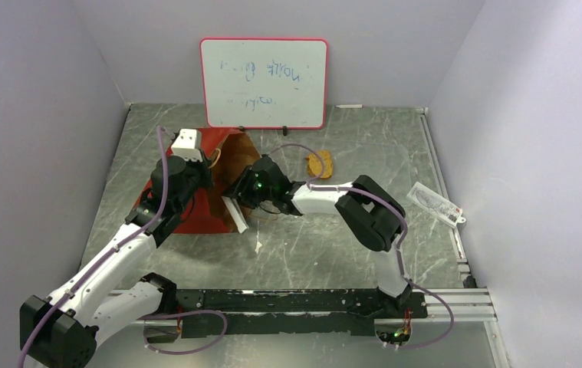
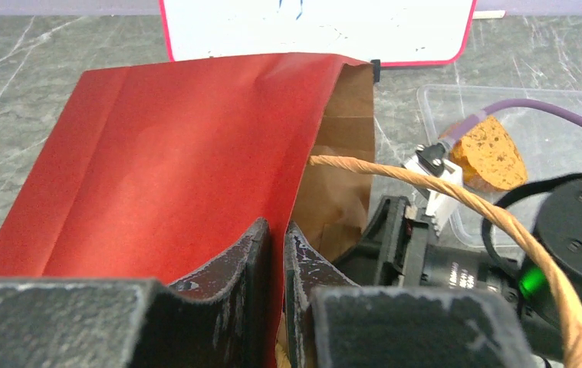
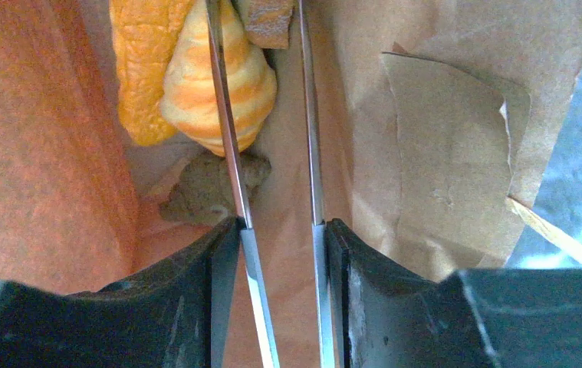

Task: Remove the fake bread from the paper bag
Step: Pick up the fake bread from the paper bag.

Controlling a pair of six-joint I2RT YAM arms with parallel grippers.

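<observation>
The red paper bag lies on its side, its mouth facing right. My left gripper is shut on the bag's upper mouth edge and holds it open. My right gripper is inside the brown interior, shut on metal tongs. The tongs' two blades stand apart and their tips run out of frame. Deep in the bag lie fake bread pieces: an orange loaf, a striped roll crossed by the left blade, and a brown lump. One bread slice lies outside on the table.
A clear plastic tray holds the slice beside the bag. The bag's twisted handle loops beside my left gripper. A whiteboard leans on the back wall. A plastic packet lies at the right.
</observation>
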